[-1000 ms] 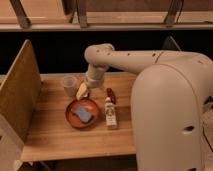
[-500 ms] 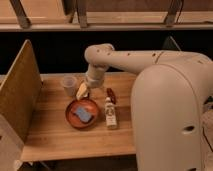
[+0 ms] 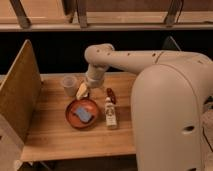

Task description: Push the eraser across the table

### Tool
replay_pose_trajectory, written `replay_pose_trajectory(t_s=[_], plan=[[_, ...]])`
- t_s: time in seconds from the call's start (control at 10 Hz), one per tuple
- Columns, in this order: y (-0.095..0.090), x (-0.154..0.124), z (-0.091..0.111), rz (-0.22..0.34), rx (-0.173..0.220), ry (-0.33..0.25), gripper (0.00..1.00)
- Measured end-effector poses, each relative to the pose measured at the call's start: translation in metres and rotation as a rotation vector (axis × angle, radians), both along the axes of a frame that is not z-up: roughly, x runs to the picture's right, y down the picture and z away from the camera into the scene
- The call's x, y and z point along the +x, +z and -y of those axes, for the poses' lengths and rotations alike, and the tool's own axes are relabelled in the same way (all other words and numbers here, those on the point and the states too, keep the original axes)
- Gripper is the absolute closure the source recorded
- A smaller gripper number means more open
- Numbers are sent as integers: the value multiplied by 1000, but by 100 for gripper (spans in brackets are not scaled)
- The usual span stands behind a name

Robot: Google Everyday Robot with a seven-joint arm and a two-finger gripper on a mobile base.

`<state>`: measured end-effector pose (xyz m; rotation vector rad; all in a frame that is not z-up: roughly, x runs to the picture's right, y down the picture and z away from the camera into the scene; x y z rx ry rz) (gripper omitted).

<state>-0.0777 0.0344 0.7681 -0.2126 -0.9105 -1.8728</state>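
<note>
The light-brown plank table (image 3: 55, 135) fills the lower left of the camera view. A round orange plate (image 3: 72, 119) lies on it, and a small blue block (image 3: 83, 114), which looks like the eraser, lies on the plate. My white arm reaches in from the right and bends down over the table. My gripper (image 3: 85, 90) hangs at its end, well above the plate and a little behind the blue block. A pale yellow shape (image 3: 81, 91) shows at the gripper's tip; I cannot tell whether it is part of the gripper or a separate thing.
A clear plastic cup (image 3: 68, 85) stands left of the gripper. A small white bottle (image 3: 110, 114) lies right of the plate, with a dark red object (image 3: 111, 95) behind it. A tan upright panel (image 3: 20, 95) walls the left side. My white body (image 3: 170, 115) covers the right.
</note>
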Motion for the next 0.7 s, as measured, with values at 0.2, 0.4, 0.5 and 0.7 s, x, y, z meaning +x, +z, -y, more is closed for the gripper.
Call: replay_pose_trajectory(t_s=[0.2, 0.4, 0.5, 0.7], plan=[[0, 0, 0, 0, 0, 0, 20], [0, 0, 0, 0, 0, 0, 22], [0, 0, 0, 0, 0, 0, 28], [0, 0, 0, 0, 0, 0, 48]])
